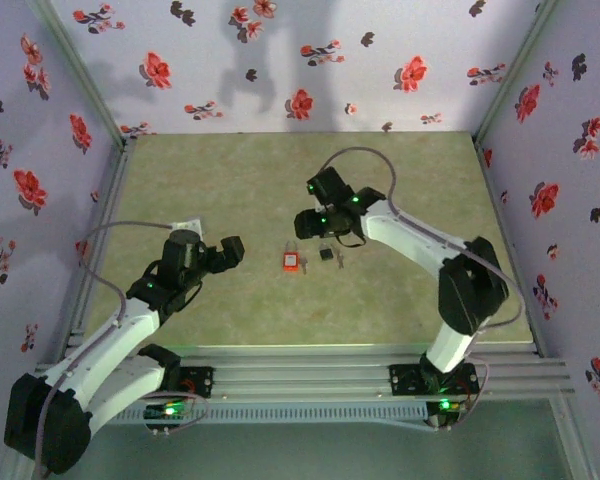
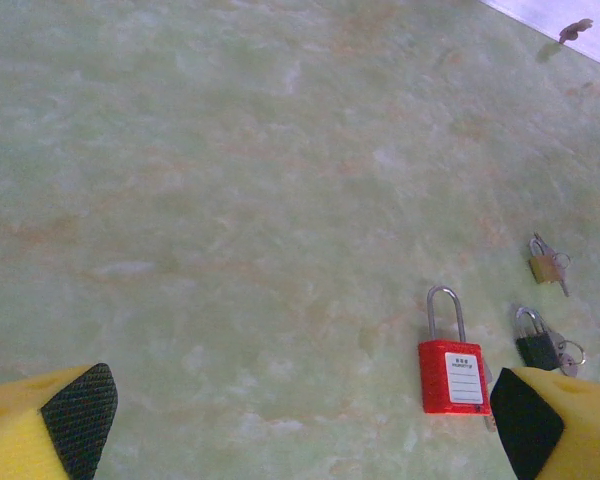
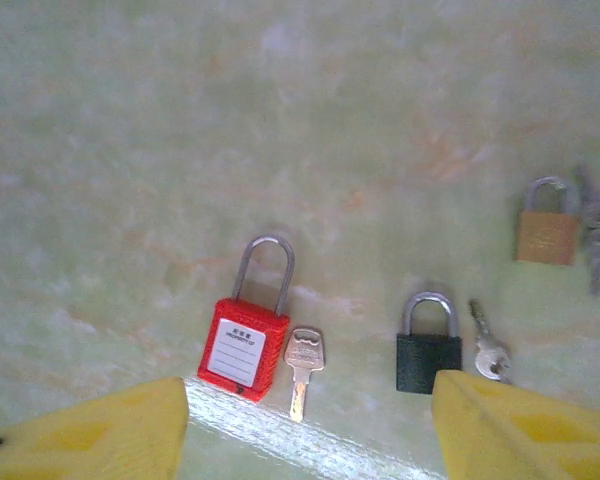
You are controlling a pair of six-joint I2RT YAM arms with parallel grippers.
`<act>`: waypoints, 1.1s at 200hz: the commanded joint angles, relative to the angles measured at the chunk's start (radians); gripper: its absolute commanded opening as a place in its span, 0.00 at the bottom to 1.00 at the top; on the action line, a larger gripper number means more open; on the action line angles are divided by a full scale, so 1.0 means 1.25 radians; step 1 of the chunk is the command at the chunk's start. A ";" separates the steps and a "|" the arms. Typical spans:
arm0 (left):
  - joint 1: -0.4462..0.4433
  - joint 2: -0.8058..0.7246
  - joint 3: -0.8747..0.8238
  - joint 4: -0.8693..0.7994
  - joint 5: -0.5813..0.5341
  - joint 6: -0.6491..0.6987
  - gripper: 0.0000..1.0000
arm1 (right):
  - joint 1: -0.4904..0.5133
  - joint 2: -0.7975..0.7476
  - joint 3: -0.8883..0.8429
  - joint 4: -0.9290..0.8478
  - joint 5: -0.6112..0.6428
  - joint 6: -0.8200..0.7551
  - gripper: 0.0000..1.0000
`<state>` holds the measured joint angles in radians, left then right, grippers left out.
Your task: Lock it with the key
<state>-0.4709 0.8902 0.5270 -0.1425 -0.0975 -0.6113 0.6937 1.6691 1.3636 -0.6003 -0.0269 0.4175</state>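
A pale green table [image 3: 280, 120], marbled with faint orange-tan veins. On it lie a red padlock [image 3: 242, 350] with a white label, a silver key [image 3: 302, 365], a black padlock [image 3: 428, 358] and a brass-gold padlock [image 3: 546, 235] — all three with silver shackles. The walls [image 1: 280, 60] are lilac, scattered with red flowers (and some nearly black). The left gripper [image 2: 300, 400] is yellow with black cross-hatched pads [image 2: 80, 408]; the right gripper [image 3: 310, 400] is yellow too. The arms [image 1: 410, 230] are white with black joints.
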 commanded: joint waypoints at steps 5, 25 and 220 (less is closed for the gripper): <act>0.008 -0.010 0.011 -0.005 -0.018 -0.004 1.00 | -0.002 -0.112 -0.044 0.005 0.079 -0.047 0.79; 0.009 -0.008 0.014 -0.011 -0.021 -0.017 1.00 | -0.002 -0.198 -0.095 0.045 0.104 -0.066 0.99; -0.015 -0.044 0.178 -0.045 -0.244 0.056 1.00 | -0.201 -0.613 -0.786 0.846 0.554 -0.349 0.99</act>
<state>-0.4847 0.8230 0.6945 -0.2363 -0.3088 -0.6937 0.5014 0.8555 0.4397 0.2535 0.6159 0.0021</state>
